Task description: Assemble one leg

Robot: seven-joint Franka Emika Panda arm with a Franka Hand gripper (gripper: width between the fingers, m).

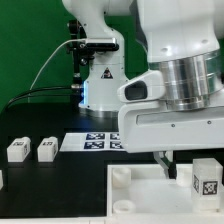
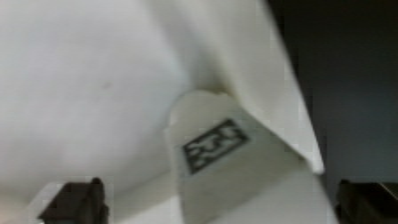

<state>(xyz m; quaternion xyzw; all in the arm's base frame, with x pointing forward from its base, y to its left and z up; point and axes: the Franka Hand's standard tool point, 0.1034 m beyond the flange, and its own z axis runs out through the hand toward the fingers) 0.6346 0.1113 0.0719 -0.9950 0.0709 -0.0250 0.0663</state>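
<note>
While the arm is hanging low over the table, its gripper (image 1: 166, 163) is hovering above the big white panel (image 1: 140, 192), with its fingers spread wide and holding nothing. In the wrist view, both fingertips (image 2: 73, 200) are sitting far apart, and a leg (image 2: 221, 146) with a black-and-white tag is standing between them, farther out. Two more legs (image 1: 17, 149) (image 1: 47, 149) are resting well away, near the marker board (image 1: 92, 143).

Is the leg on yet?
Not screwed tight yet: two small white tagged legs sit loose on the table. In hand: the open gripper hovers near a third leg standing in a corner of the large white square panel. Left: grasp it, screw it tight in its round corner socket.
</note>
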